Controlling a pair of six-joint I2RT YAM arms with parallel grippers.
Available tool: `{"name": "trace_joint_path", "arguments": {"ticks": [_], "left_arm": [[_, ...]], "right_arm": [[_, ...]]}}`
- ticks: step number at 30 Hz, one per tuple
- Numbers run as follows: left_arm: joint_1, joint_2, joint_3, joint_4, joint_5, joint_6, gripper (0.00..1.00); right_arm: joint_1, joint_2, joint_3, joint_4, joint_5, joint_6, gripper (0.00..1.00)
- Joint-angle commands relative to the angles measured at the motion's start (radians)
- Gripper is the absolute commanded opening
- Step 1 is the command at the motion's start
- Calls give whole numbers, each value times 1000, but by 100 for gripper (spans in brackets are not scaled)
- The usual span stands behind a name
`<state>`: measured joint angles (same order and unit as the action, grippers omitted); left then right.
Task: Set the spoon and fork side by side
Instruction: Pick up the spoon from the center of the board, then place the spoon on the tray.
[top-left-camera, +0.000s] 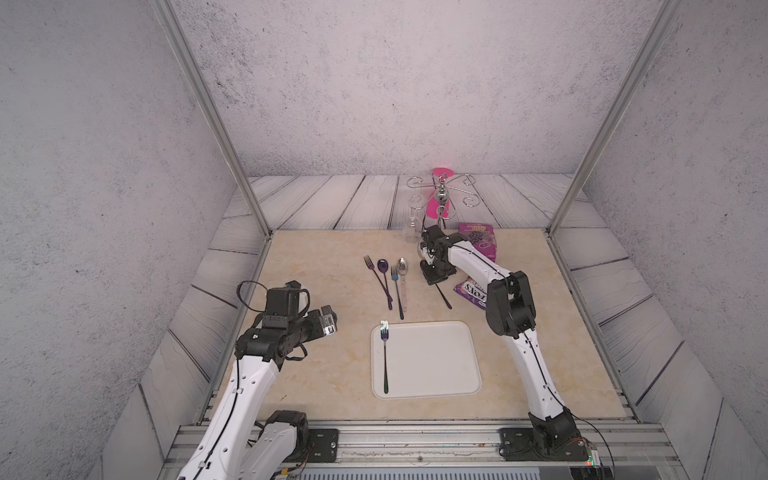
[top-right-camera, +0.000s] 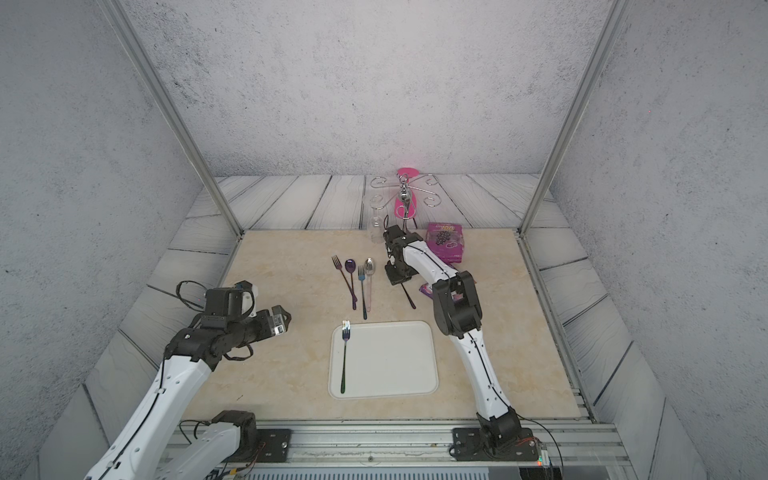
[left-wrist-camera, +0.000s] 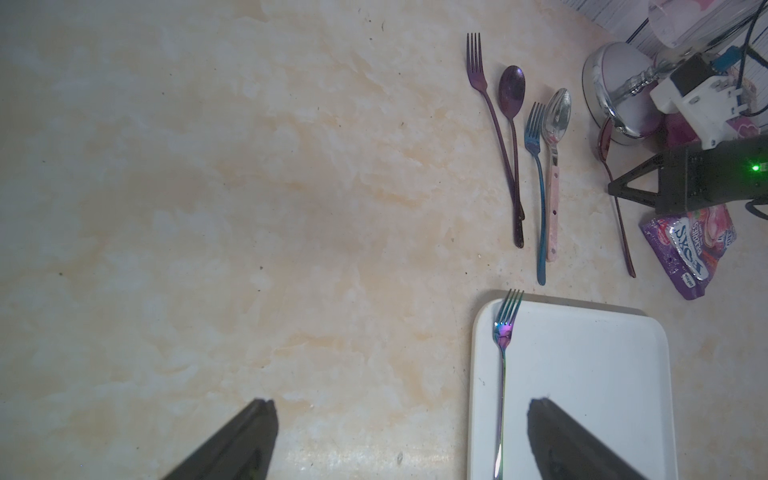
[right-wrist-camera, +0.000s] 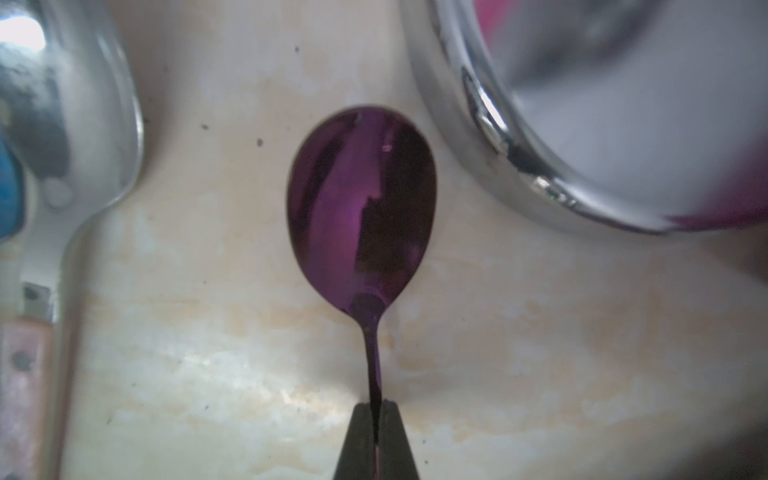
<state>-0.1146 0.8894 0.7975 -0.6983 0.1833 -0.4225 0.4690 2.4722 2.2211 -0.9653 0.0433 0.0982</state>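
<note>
Purple spoon (right-wrist-camera: 361, 208): centre of the right wrist frame, bowl toward the top, neck running down into the right end effector (right-wrist-camera: 376, 411).
Right end effector: pressed together on the spoon's neck, pinching it; bowl just ahead of the tips.
Neighbours: chrome stand base (right-wrist-camera: 478, 124) upper right, silver spoon (right-wrist-camera: 83, 124) upper left, both apart from the bowl.
Rainbow fork (top-left-camera: 385, 357): in a top view, along the left edge of the white tray (top-left-camera: 436, 361), lower centre, well apart from the spoon.
Left end effector (left-wrist-camera: 401, 404): spread wide, holding nothing, bottom of the left wrist frame; the fork's handle shows between its fingers.
</note>
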Motion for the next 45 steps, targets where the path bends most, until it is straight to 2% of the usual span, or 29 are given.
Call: {"name": "trace_joint_path", "arguments": {"ticks": [1,7,11,16,20,23,28,37,45], "left_arm": [[-7,-13,12,-4,-14,12,100],[-7,-20,14,-6,-23,11,99],[-6,-27,12,-4,-18,8,100],[-7,-38,9,4,-11,3,99],[-7,-50,6,5,-3,1,99],[-7,-64,2,8,-1,-1,99],[-7,-83,-4,12,2,-4,99],[-7,-99,-8,15,10,-4,99],[-6,-95,-7,24,17,-4,99]], "right_arm": [[5,-147,-43,8,1,28,0],[35,-343,-279,34,-13,159,0],[103,-480,-466,13,29,302,0],[251,-687,-771,118,-8,549,0],[405,-750,-895,170,-1,722,0],[493,-746,-930,204,21,828,0],[535,-690,-923,249,-5,925,0],[550,-568,-859,235,-21,945,0],[575,-488,-746,76,132,923,0]]}}
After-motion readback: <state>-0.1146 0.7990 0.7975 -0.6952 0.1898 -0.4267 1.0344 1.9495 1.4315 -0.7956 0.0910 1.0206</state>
